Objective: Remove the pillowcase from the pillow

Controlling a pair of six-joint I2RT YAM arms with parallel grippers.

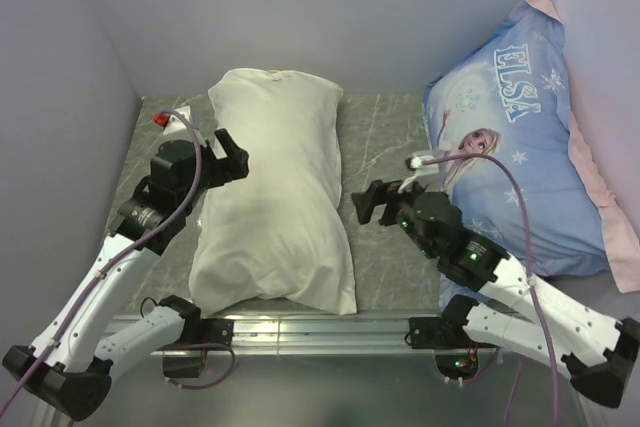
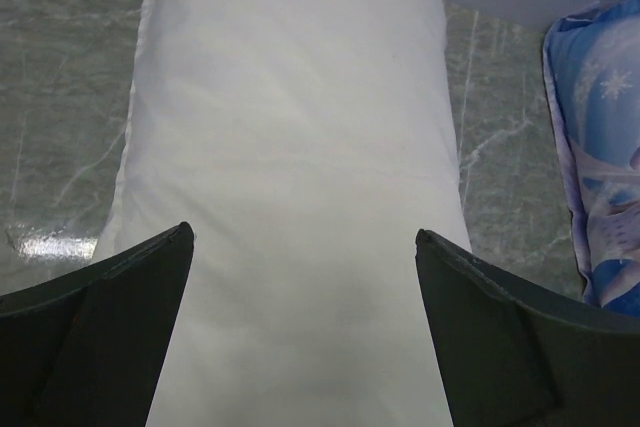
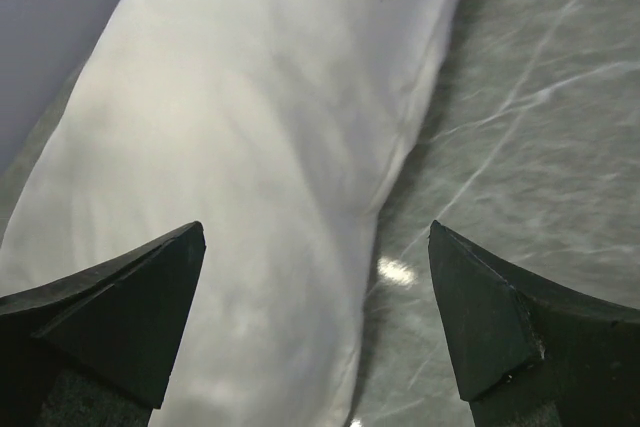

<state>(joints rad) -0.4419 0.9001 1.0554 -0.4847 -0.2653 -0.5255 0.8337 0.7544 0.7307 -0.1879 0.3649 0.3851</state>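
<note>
On the grey marbled tabletop (image 1: 385, 137), between your two arms, the cream pillowcase (image 1: 272, 197) lies lengthwise, one end toward the back wall and the other at the near edge. It is stuffed plump along most of its length, so the pillow is inside and hidden by the fabric; only the near right corner lies flat and limp. Your left hand (image 1: 235, 159) hangs over the pillowcase's left edge, fingers spread wide and holding nothing. Your right hand (image 1: 362, 204) sits near the right edge, equally wide and holding nothing, with bare stone under one finger. The blue Elsa-printed pillow (image 1: 520, 147) leans in the far right corner, well apart from the pillowcase.
</note>
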